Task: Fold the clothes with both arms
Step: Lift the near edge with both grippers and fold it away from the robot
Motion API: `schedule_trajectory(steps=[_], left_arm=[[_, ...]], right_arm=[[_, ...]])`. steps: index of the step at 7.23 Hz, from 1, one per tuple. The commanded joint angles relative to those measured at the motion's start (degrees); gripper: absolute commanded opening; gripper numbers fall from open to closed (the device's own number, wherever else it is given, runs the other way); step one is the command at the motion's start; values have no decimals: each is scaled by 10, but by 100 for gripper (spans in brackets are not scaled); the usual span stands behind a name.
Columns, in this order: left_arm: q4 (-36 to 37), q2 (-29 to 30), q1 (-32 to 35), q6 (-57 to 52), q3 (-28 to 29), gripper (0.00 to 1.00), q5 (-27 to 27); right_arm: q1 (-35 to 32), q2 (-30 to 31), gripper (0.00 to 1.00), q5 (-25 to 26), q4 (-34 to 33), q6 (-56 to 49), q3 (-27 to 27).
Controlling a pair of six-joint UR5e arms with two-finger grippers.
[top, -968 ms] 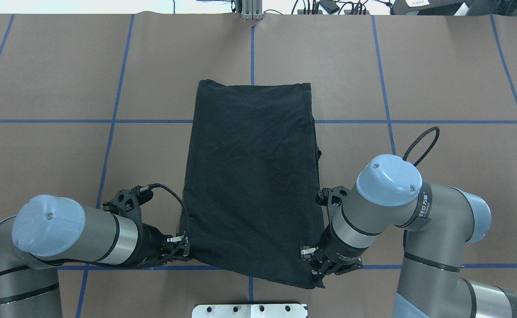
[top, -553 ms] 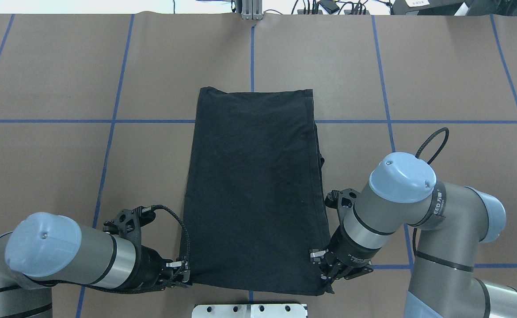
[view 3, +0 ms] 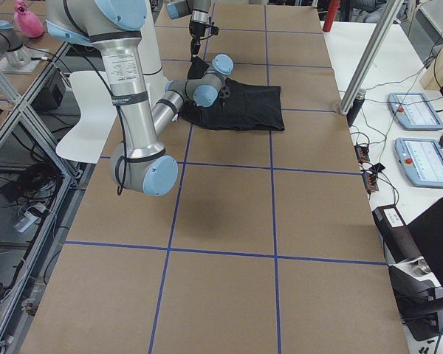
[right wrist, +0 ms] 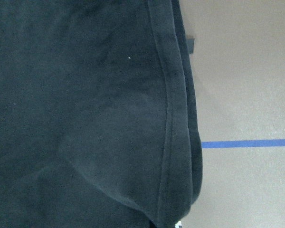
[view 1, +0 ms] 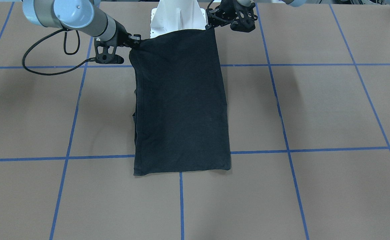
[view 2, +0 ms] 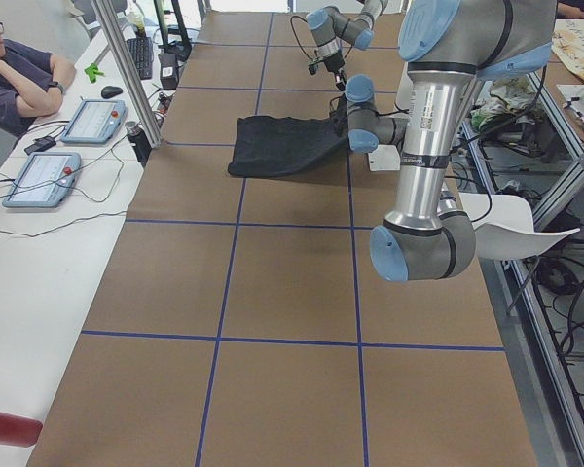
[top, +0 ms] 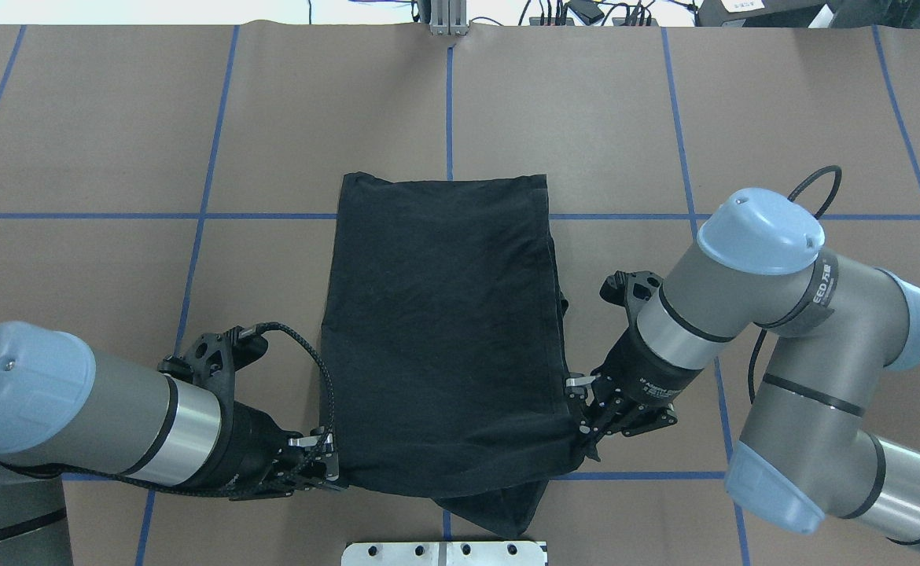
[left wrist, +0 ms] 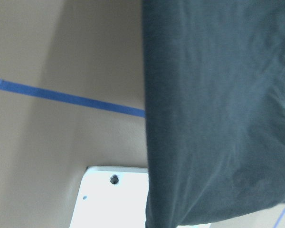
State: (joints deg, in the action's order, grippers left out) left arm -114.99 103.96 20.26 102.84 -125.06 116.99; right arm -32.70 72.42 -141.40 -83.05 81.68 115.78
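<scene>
The black T-shirt point(top: 440, 322) lies as a long folded rectangle in the middle of the table; its chest graphic is hidden. My left gripper point(top: 326, 464) is shut on its near left corner. My right gripper point(top: 586, 428) is shut on its near right corner. Both hold the near edge raised off the table, and a lower layer point(top: 499, 507) sags below it. In the front-facing view the left gripper point(view 1: 211, 25) and right gripper point(view 1: 133, 41) hold the shirt point(view 1: 181, 106) at the top. The cloth fills much of the left wrist view point(left wrist: 218, 118) and the right wrist view point(right wrist: 85, 104).
The brown table cover point(top: 114, 118) carries a grid of blue tape lines point(top: 193, 216). The white base plate point(top: 444, 553) sits at the near edge under the hanging cloth and also shows in the left wrist view point(left wrist: 109, 199). A seated person point(view 2: 19, 78) and tablets are beside the table's far side.
The shirt has slid toward the robot. Both grippers then rose and moved away from the robot with the near corners, so the near edge is lifted and a lower layer droops.
</scene>
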Motion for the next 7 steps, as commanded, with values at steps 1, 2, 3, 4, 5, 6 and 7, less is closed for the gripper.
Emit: schedule_trajectory(steps=[1, 2, 3, 4, 5, 6, 7], left_arm=[[4, 37, 48, -4, 39, 0, 2], [4, 45, 73, -4, 52, 0, 3], [4, 52, 109, -11, 61, 0, 4], [5, 63, 140, -26, 87, 0, 4], [-2, 66, 164, -48, 118, 0, 4], [-4, 90, 178, -53, 154, 0, 4], [-6, 119, 186, -54, 194, 0, 4]], right_arm=[[-53, -30, 0, -13, 0, -3, -17], [-68, -55, 0, -12, 0, -3, -33], [-82, -78, 0, -8, 0, -4, -59], [-97, -103, 0, -4, 0, -4, -87], [-122, -121, 0, -2, 1, -6, -120], [-142, -133, 0, -2, 2, -7, -140], [-161, -152, 0, -1, 1, -9, -166]])
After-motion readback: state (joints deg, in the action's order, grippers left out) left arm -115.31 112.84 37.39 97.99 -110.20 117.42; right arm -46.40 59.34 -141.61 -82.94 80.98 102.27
